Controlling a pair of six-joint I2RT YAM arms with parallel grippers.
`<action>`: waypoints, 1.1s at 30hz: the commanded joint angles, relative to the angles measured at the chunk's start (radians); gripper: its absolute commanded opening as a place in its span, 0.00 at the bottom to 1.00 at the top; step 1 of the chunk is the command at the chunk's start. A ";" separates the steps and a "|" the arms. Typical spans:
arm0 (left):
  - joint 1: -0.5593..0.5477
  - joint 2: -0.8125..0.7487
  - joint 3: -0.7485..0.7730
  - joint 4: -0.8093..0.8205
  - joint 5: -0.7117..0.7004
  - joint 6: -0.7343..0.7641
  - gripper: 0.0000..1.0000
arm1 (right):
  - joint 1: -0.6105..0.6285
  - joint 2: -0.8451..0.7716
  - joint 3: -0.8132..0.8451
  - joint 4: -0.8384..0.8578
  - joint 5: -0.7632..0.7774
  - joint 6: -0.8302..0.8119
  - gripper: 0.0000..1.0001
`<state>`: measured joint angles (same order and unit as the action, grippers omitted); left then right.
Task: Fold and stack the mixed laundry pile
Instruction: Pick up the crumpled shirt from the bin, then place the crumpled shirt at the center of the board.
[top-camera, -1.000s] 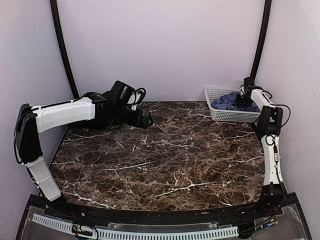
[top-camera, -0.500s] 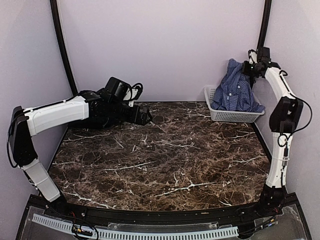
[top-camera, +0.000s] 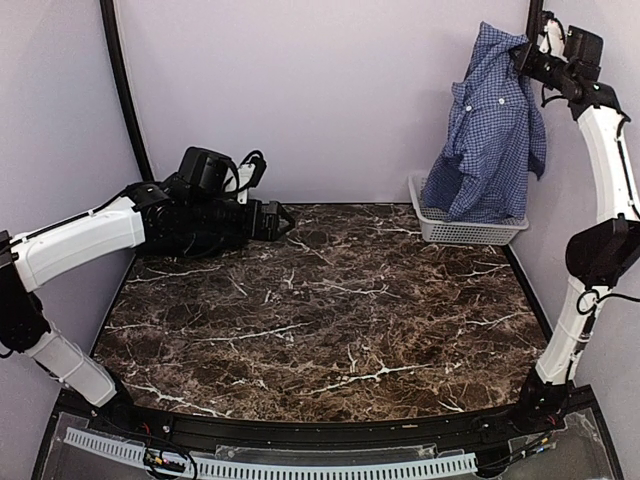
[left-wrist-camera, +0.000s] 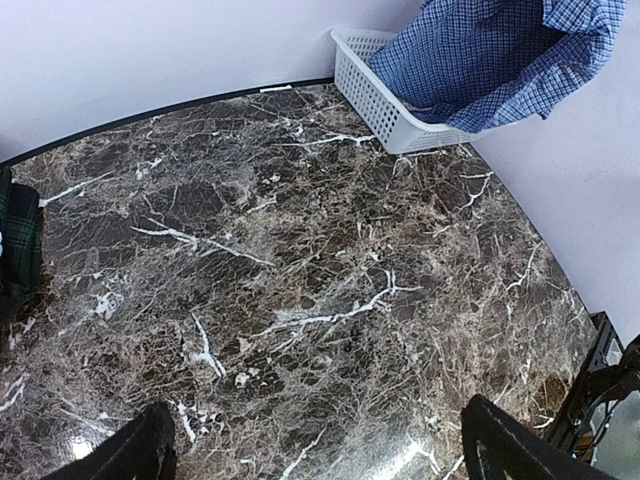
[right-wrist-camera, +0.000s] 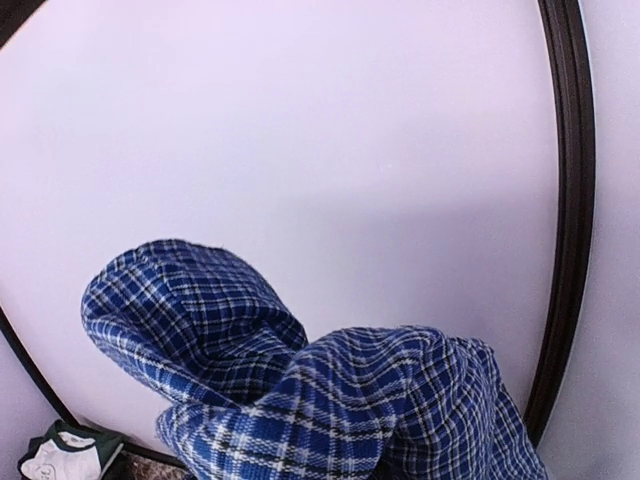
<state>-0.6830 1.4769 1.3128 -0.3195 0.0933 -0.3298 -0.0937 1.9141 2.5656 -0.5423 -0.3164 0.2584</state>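
My right gripper (top-camera: 521, 50) is raised high at the back right, shut on the top of a blue-and-white check shirt (top-camera: 495, 130). The shirt hangs down full length, and its lower end still rests in the white lattice basket (top-camera: 432, 228). In the right wrist view the bunched shirt (right-wrist-camera: 330, 400) covers my fingers. A white garment with dark green trim (right-wrist-camera: 62, 455) shows low at the left of that view. My left gripper (top-camera: 284, 220) hovers open over the back left of the table with nothing in it. A dark green plaid cloth (left-wrist-camera: 18, 245) lies at the left edge of the left wrist view.
The basket (left-wrist-camera: 375, 95) stands in the back right corner against the wall. The dark marble table (top-camera: 330, 310) is bordered by black rails. Black upright poles (top-camera: 125, 100) stand at both back corners.
My right arm has risen from the basket, drawing the blue check shirt up until it hangs full length. My left arm has pulled back a little to the left, still open.
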 joint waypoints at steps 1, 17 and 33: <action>-0.004 -0.070 -0.029 0.044 0.016 -0.027 0.99 | -0.001 -0.108 0.053 0.120 -0.066 0.055 0.00; -0.004 -0.154 -0.093 0.085 0.007 -0.060 0.99 | 0.147 -0.250 0.061 0.301 -0.320 0.265 0.00; 0.000 -0.308 -0.160 0.052 -0.260 -0.114 0.99 | 0.553 -0.092 0.133 0.358 -0.279 0.214 0.00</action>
<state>-0.6830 1.2320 1.1698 -0.2573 -0.0387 -0.4084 0.3729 1.7802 2.6778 -0.2516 -0.6270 0.5144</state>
